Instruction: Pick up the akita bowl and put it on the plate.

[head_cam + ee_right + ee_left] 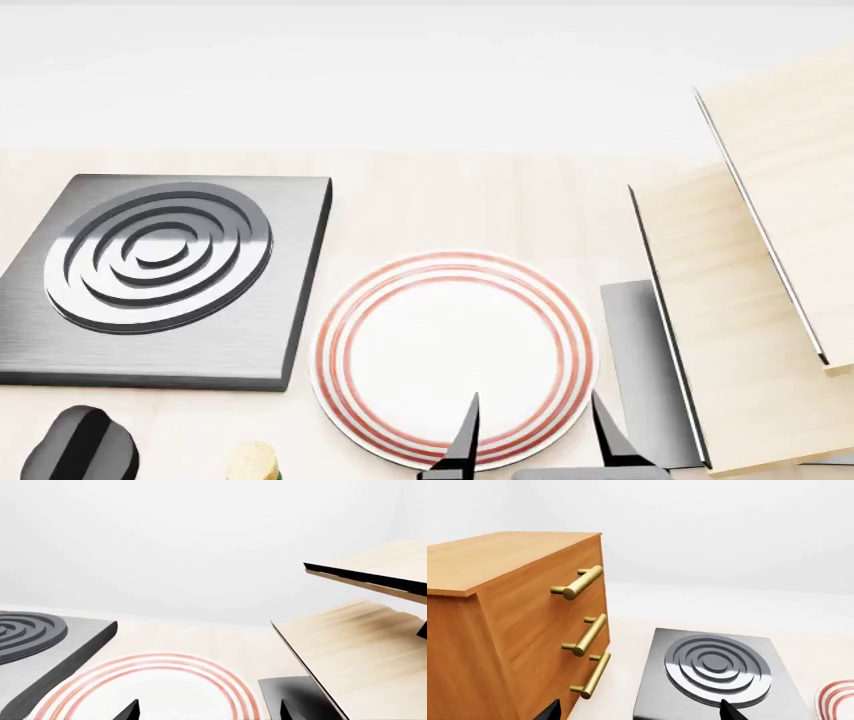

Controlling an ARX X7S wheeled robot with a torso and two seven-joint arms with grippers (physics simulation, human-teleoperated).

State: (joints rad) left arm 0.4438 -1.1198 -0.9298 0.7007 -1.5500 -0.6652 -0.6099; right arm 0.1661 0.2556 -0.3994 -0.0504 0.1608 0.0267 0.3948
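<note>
Looking down, I see my right gripper (534, 440) spread wide and empty over the plate (454, 355), beside the burner (160, 275); the left gripper's (637, 711) spacing I cannot tell.

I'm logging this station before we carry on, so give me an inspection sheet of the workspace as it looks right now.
Surface: pale wooden table, bare toward the back.
Job's things: plate empty, flat on the table; bowl not in any view.
Clutter: square grey burner beside the plate; wooden drawer cabinet with brass handles; tilted wooden shelf boards; small dark and tan items at the head view's lower edge, unclear.
Grippers: right gripper open over the plate's near edge, empty; left gripper open near the burner, empty.
Cables: nothing seen.
Surroundings: plain white backdrop.
</note>
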